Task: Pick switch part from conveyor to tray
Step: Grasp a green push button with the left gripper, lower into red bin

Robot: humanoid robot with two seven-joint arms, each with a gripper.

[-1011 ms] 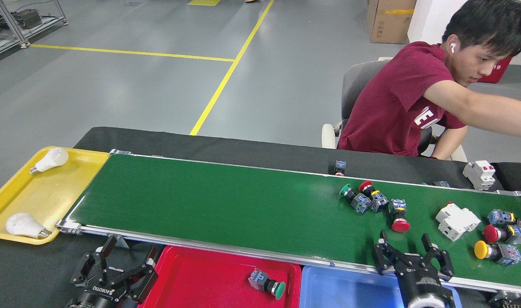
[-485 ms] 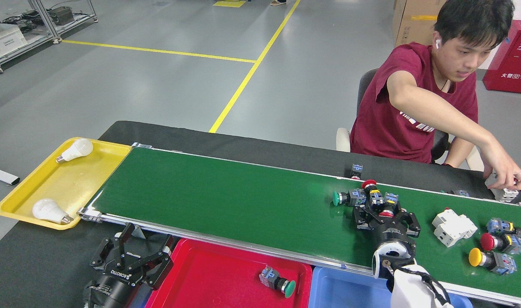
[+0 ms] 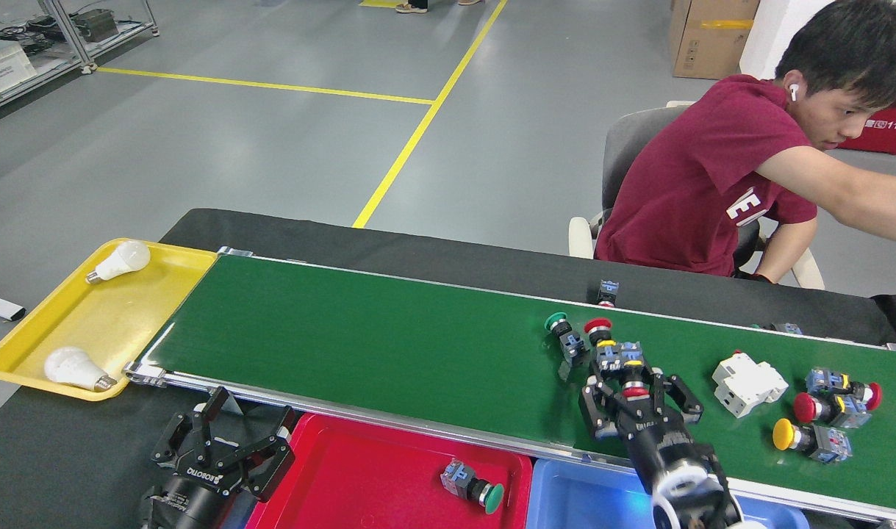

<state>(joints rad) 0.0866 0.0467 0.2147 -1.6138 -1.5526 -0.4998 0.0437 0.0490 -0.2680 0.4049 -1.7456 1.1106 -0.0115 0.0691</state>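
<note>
Grasp step in hand: right pincer (image 3: 636, 397) spread wide around a red-capped push-button switch (image 3: 633, 386) on the conveyor (image 3: 389, 353) — not yet clamped. Next, by judgement: close, lift, carry over the near rail to the red tray (image 3: 345, 470). Neighbouring switches (image 3: 602, 345) crowd behind; open belt leftward. Left pincer (image 3: 223, 455) idle, fingers apart.

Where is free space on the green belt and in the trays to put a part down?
The conveyor is bare from its left end to the green-capped switch. The red tray is free except one switch at its right. The yellow tray is clear between its two bulbs. The belt's right part, around the right pincer, is crowded.
</note>
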